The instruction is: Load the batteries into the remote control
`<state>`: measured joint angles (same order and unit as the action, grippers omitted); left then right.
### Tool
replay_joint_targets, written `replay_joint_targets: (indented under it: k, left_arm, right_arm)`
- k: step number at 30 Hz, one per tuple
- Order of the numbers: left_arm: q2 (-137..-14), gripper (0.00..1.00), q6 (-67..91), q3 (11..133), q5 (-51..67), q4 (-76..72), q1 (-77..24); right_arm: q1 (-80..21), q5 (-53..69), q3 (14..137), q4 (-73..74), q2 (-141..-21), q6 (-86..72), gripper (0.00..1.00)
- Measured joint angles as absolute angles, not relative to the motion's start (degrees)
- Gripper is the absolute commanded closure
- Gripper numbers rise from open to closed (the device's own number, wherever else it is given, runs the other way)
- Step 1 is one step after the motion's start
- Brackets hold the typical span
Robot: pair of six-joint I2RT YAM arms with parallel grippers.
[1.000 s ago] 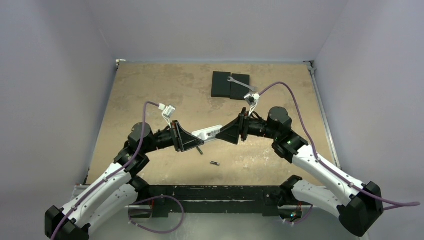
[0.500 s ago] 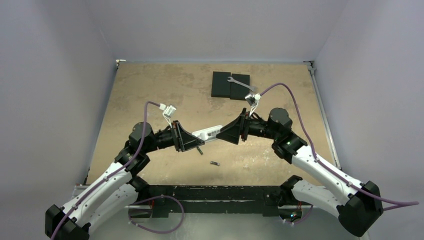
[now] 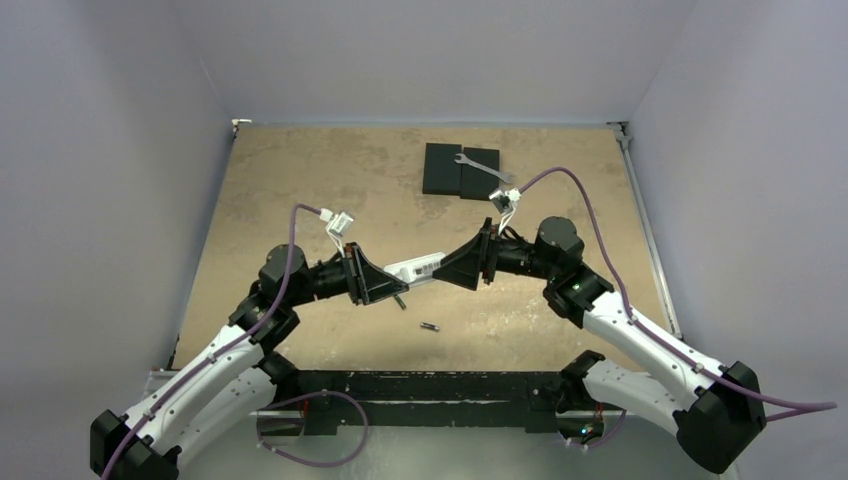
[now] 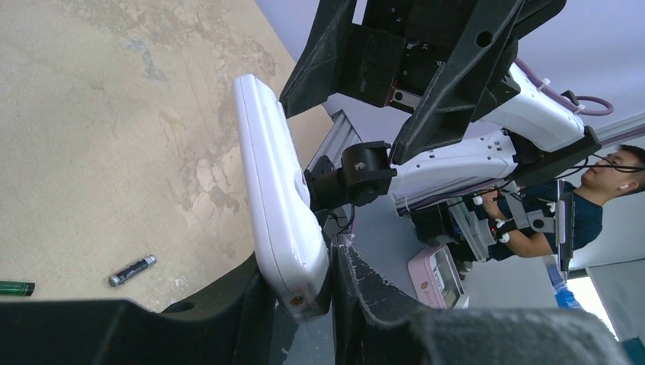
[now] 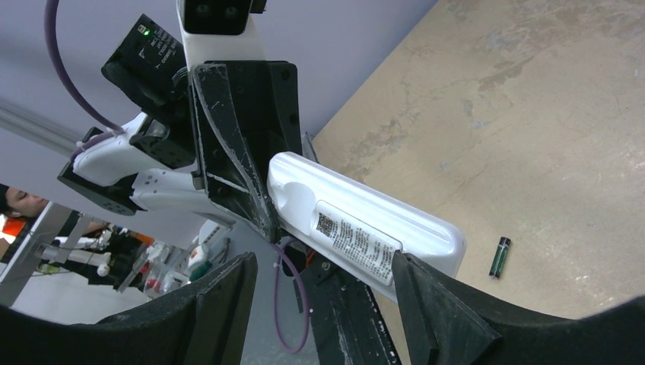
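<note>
The white remote control [image 3: 418, 268] hangs in the air between both grippers. My left gripper [image 3: 392, 285] is shut on its left end; in the left wrist view the remote [image 4: 278, 198] is pinched between the two black fingers [image 4: 357, 304]. My right gripper [image 3: 456, 270] is at the remote's other end with its jaws wide apart. In the right wrist view the remote's labelled back [image 5: 365, 228] touches only the right finger [image 5: 433, 304]. One battery [image 3: 430, 326] lies on the table in front. A second, green battery [image 3: 400, 299] lies under the left gripper and also shows in the right wrist view [image 5: 499, 256].
Two flat black blocks [image 3: 461, 170] lie at the back of the table with a silver wrench [image 3: 481, 167] on them. The tan tabletop [image 3: 300, 190] is walled on three sides. A black rail [image 3: 420, 385] runs along the near edge.
My right gripper has not moved. The left gripper, the remote and both batteries have not moved.
</note>
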<state>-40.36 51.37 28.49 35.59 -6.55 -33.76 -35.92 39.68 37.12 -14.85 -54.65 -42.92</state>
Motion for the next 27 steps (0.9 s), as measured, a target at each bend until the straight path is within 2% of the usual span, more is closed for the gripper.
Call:
replay_joint_targets:
  k: [27]
  left_arm:
    - [-40.9,1.0,49.9,28.5,33.2,-2.7,-33.8]
  right_arm:
    - [-36.0,40.0,37.0,-14.0,-54.6,-42.6,0.28]
